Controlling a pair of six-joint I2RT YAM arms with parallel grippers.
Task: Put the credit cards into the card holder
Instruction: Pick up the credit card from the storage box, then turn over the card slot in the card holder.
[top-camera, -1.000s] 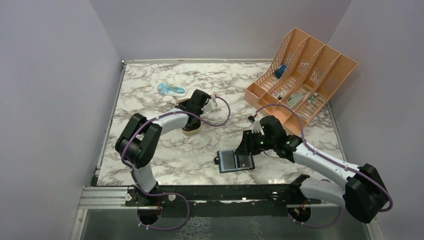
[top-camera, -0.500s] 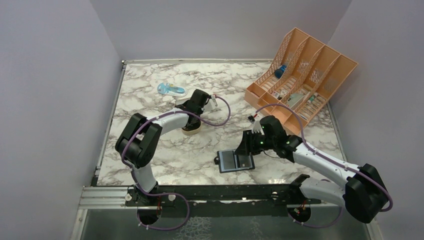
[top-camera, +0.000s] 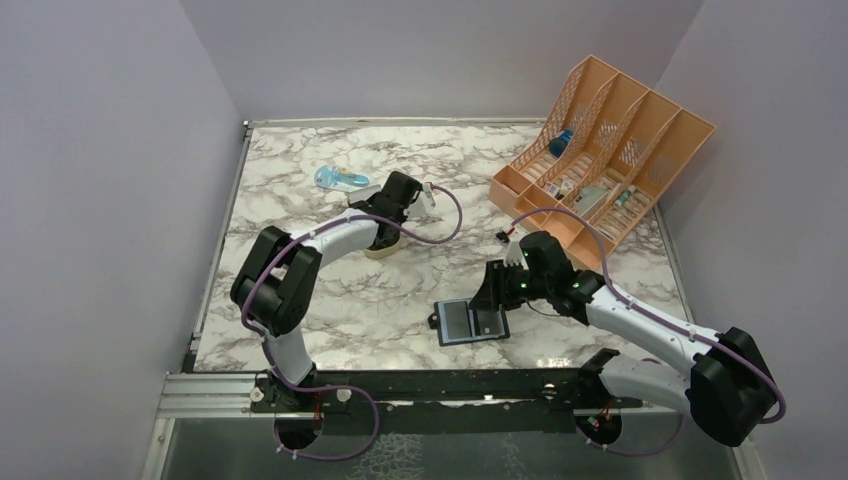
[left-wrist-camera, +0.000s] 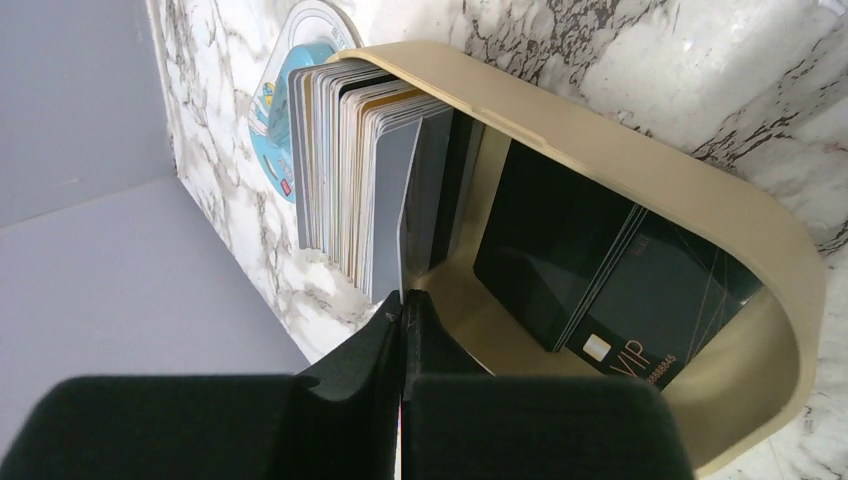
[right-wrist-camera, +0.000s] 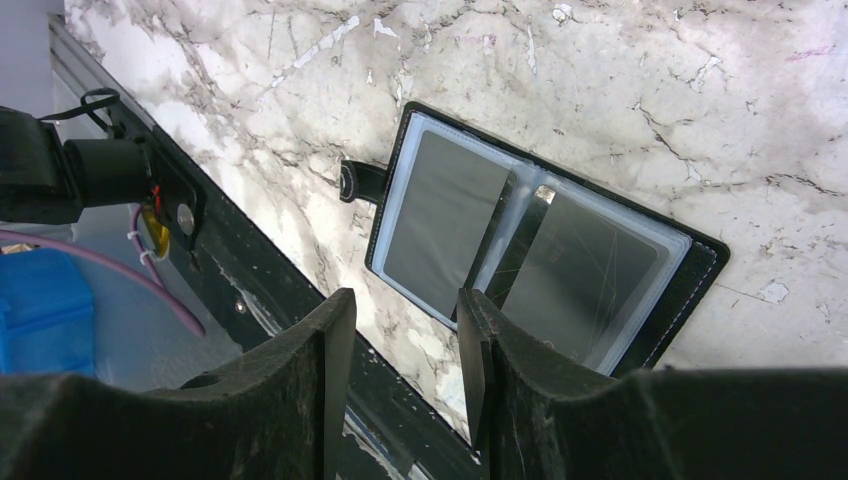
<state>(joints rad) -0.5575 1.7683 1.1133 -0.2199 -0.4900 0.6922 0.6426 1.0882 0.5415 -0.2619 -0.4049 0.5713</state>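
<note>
Top external view: the left hand (top-camera: 386, 224) reached down into the gold tin (top-camera: 379, 252) left of centre on the surface (top-camera: 333, 295). The card holder (top-camera: 470, 322) lay open and flat near the front edge, well apart from the tin. Its long axis ran roughly side to side, with the strap tab at its left end. The right hand (top-camera: 494, 292) hung just over the holder's far right corner. Left wrist view: the credit cards (left-wrist-camera: 325, 150) stood on edge in a tight row inside the tin. The left hand's fingers were closed together, and the lower edge of the foremost grey card (left-wrist-camera: 388, 200) appeared pinched between them, its long axis running up the picture. Right wrist view: the right hand's fingers stood apart with nothing between them, above the holder's blue-grey sleeves; which side those sleeves open on could not be told. The step in hand looked like drawing one card from the tin. The next move likely called for lifting it along its own plane, clear of its neighbours, then carrying it across and turning it to line up with a sleeve.
</note>
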